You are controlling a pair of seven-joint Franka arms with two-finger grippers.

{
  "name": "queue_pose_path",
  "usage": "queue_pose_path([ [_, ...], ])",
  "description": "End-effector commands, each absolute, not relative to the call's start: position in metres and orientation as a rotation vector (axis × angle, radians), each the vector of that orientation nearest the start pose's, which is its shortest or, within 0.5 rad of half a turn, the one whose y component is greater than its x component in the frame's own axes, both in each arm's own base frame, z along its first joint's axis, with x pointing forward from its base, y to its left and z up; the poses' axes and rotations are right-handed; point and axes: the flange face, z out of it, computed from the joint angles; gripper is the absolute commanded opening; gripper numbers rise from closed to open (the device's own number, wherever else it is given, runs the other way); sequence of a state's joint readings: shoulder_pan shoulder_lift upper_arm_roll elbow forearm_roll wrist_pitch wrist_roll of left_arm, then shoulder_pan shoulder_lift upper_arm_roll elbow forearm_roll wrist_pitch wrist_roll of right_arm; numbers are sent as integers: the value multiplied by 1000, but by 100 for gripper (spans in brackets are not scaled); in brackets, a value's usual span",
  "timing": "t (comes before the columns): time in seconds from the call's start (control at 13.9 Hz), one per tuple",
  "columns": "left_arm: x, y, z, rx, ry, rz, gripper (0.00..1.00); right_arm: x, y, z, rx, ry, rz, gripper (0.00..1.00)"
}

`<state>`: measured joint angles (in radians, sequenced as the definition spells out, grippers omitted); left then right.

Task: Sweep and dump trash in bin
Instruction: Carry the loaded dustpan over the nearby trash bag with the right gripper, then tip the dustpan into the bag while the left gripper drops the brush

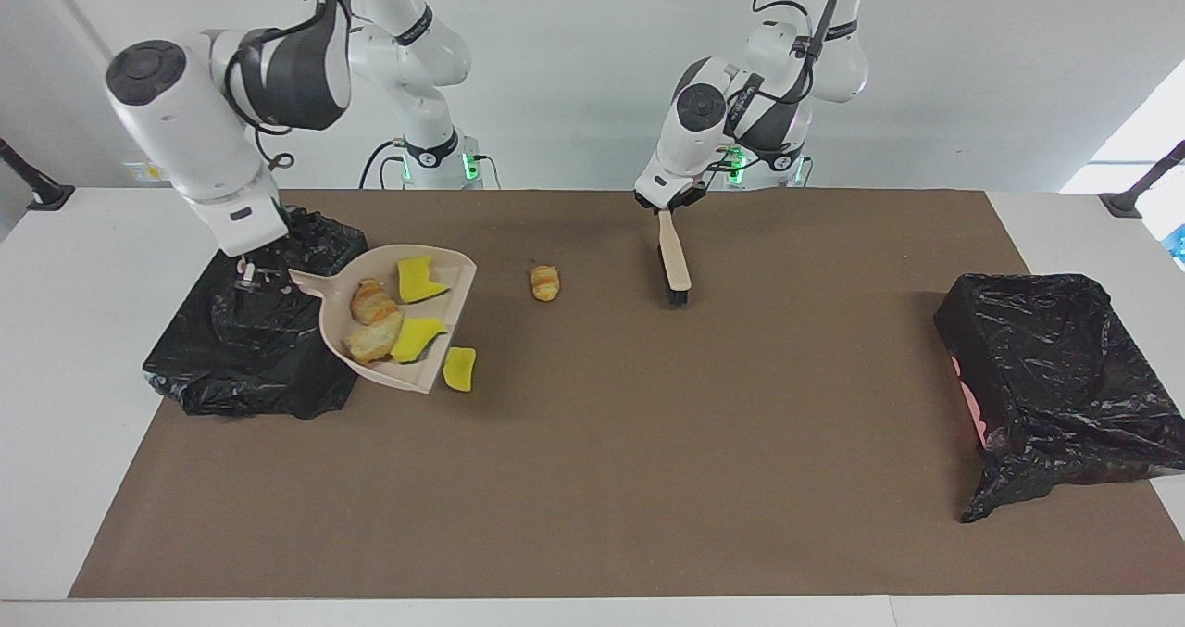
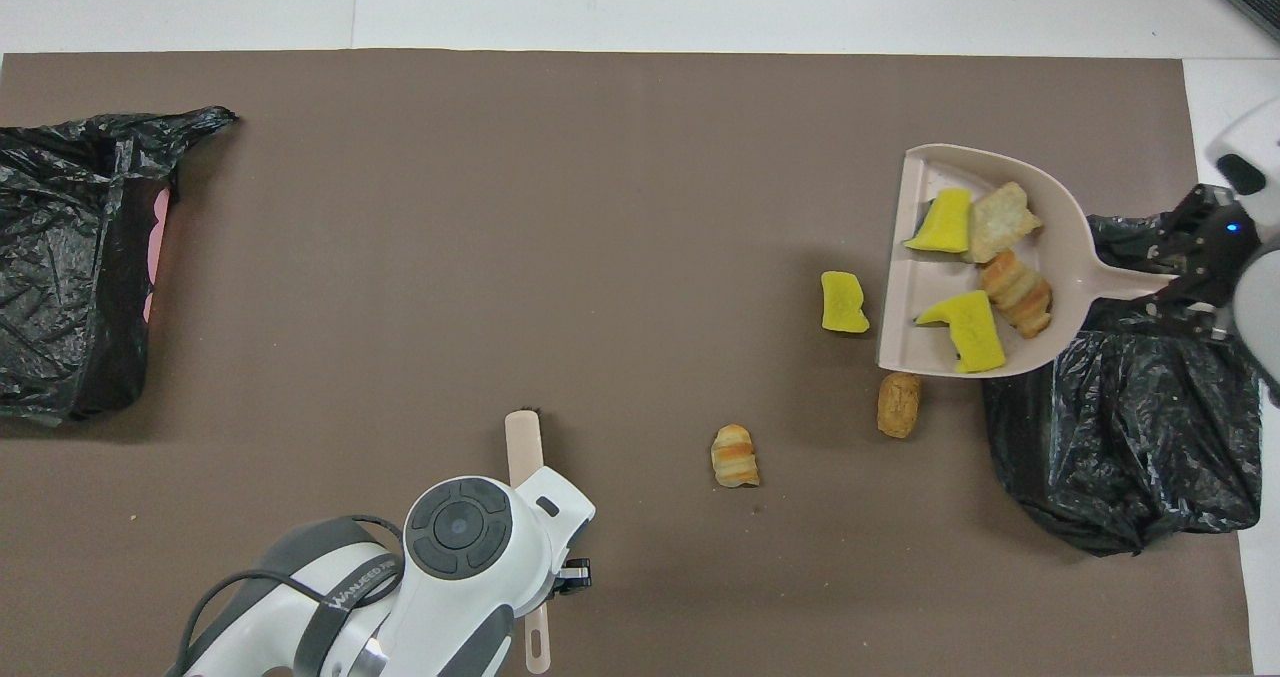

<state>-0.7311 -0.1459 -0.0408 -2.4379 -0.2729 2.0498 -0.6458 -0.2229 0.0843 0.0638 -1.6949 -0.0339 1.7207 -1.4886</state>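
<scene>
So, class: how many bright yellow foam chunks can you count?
3. Two lie in the raised dustpan: one farther from the robots, one nearer. A third lies on the mat beside it. None seems hidden.

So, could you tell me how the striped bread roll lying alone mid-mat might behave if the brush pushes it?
The bread roll looks rounded, so it may roll rather than slide. It seems small and light, so a gentle push from the brush should move it.

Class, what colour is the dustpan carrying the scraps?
The dustpan is pale beige with a slight pink tint; the overhead view shows it best.
</scene>
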Motion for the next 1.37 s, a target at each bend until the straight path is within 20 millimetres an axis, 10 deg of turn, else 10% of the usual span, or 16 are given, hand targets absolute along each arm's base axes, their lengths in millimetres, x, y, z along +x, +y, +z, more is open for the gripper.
queue_pose_path([
  [0.0,304,-314,346,-3132,-98,508,65,544,-163,538,-2449,-1891,67,0],
  [0.07,305,-314,347,-3127,-122,513,100,534,-187,538,-2464,-1886,80,0],
  [0.43,361,-311,356,-3157,-214,481,100,486,-250,529,-2639,-1850,258,0],
  [0.87,488,-250,412,-3249,-164,208,100,448,-248,508,-2718,-1942,515,0],
  [1.3,564,-121,497,-3284,44,-44,100,461,-180,502,-2855,-1968,815,0],
])
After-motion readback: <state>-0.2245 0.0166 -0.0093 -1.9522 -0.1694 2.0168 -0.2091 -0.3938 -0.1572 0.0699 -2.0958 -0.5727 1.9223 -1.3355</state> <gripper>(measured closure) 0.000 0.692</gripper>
